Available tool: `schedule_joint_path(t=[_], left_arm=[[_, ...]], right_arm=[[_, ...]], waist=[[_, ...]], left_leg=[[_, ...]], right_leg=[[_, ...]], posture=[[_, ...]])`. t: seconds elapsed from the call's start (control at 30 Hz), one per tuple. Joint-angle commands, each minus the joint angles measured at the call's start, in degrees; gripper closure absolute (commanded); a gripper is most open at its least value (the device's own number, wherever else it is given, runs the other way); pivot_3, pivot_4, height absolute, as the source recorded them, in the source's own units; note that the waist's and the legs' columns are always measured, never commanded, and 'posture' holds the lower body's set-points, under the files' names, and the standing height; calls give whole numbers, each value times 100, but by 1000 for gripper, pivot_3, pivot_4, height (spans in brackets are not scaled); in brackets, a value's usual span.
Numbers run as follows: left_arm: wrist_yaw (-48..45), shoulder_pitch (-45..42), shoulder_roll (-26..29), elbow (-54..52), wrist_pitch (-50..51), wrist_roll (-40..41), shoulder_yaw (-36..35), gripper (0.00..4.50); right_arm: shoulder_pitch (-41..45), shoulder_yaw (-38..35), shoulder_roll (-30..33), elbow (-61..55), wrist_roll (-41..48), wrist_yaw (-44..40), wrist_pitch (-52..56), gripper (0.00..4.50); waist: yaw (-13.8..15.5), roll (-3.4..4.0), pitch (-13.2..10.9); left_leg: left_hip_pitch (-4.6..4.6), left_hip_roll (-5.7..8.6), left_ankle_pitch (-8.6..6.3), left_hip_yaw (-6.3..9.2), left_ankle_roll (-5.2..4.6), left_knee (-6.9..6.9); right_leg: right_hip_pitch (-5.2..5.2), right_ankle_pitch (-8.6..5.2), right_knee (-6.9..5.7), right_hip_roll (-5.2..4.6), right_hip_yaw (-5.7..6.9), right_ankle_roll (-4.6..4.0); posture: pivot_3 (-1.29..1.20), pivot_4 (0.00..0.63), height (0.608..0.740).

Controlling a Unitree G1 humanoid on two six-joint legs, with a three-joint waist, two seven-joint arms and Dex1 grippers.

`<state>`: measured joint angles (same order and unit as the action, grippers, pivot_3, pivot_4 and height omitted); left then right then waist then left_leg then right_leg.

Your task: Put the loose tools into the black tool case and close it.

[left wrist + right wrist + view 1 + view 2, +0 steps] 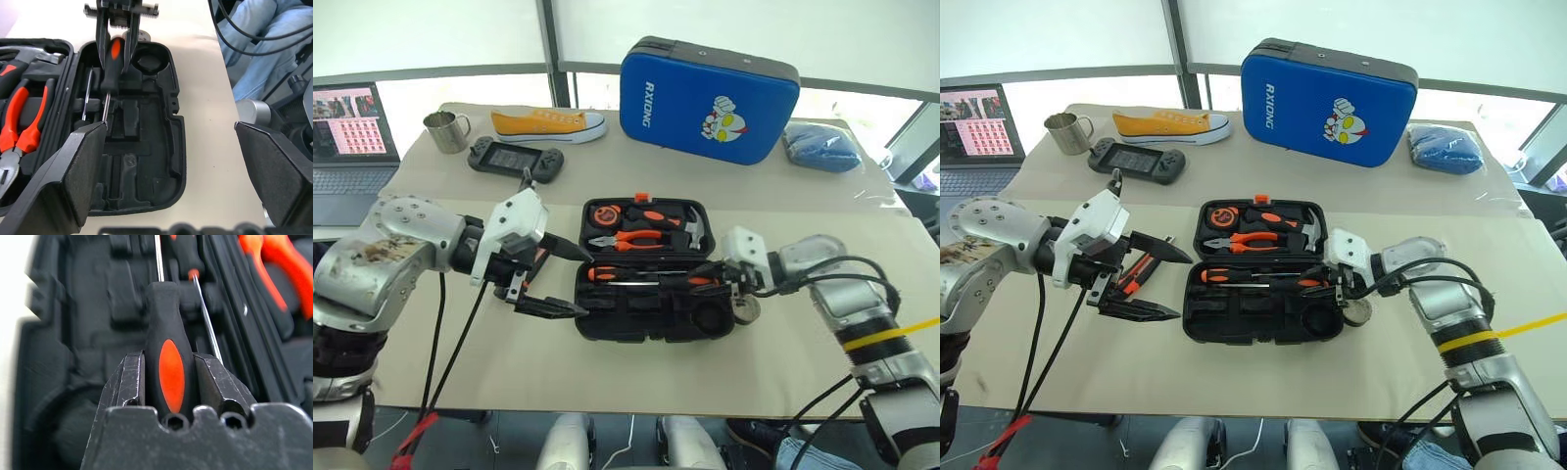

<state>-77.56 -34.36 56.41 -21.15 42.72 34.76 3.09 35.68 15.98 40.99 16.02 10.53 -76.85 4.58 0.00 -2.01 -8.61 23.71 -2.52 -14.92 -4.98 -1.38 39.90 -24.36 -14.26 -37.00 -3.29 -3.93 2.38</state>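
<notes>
The right gripper (168,377) is part closed on the black-and-orange handle of a screwdriver (166,357), whose shaft runs ahead of the fingers over the near tray of the open black tool case (641,328); beside the held shaft, a slim orange screwdriver (626,275) already lies in its slot. Across the case from it, the left gripper (570,280) stands wide open and empty, its two black fingers spread just off the case's left edge. Under that gripper, a black-and-orange tool (1136,272) lies loose on the beige table (489,362). Beyond both hands, the case's far half holds orange-handled pliers (628,240) and a hammer (690,228). Further back sit a game controller (516,159), a metal mug (446,130), a yellow sneaker (548,123), a big blue case (708,101) and a laptop (350,147)
</notes>
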Motion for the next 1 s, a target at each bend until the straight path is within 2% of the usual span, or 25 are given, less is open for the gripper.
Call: schedule_joint_path(t=[0.03,0.37,0.43,0.47,0.67,0.7,0.83,0.9,0.93,1.0], left_arm=[[117,61,63,-188,-2,104,-190,0],[186,-87,-55,-110,-141,54,-28,0],[175,-123,-82,-75,-176,24,17,0],[165,-144,-96,-51,-188,14,34,0],[112,-211,-160,64,-272,-48,104,0],[107,-221,-175,82,-286,-60,118,0],[72,-233,-207,134,-345,-103,166,0],[34,-222,-196,164,-409,-145,210,0],[14,-209,-187,174,-453,-173,233,0],[-19,-186,-177,190,-516,-220,257,0]], right_arm=[[252,-52,-10,183,-176,-152,-376,3433],[389,-17,-137,498,-330,-287,-426,3433],[348,-12,-123,459,-349,-305,-443,2430],[336,-20,-116,435,-353,-308,-432,2242],[443,-285,-32,-1,-120,-306,-108,107],[472,-364,-53,-130,-8,-261,75,13],[360,-539,-254,-606,302,40,752,13],[260,-509,-374,-656,275,207,889,571],[205,-475,-419,-652,236,265,878,713],[119,-402,-506,-629,156,380,893,1420]], waist=[[-19,0,0],[-46,0,0],[-53,0,0],[-54,0,0],[-65,0,0],[-66,0,0],[-66,1,0],[-67,1,0],[-67,1,0],[-55,1,0]], left_leg=[[-2,-1,0,1,0,0],[-6,-1,1,1,1,-1],[-6,-1,1,1,1,0],[-6,0,1,0,1,-1],[-9,-1,1,1,1,-1],[-9,-1,1,1,1,-1],[-8,-2,1,3,1,-1],[-9,-2,1,2,1,-1],[-9,-2,1,2,1,-1],[-8,-1,1,1,1,-2]], right_leg=[[1,0,-1,0,0,0],[3,0,-5,1,1,-1],[4,0,-4,1,2,-1],[4,0,-4,1,2,-1],[6,0,-5,1,2,-1],[5,0,-6,2,2,-1],[4,0,-8,2,2,-1],[4,0,-9,2,2,-1],[4,0,-8,2,2,-1],[4,0,-8,2,2,-1]], posture=[[0,150,740],[0,150,740],[0,150,740],[0,150,740],[0,150,740],[0,150,740],[0,150,740],[0,150,740],[0,150,740],[0,150,740]])
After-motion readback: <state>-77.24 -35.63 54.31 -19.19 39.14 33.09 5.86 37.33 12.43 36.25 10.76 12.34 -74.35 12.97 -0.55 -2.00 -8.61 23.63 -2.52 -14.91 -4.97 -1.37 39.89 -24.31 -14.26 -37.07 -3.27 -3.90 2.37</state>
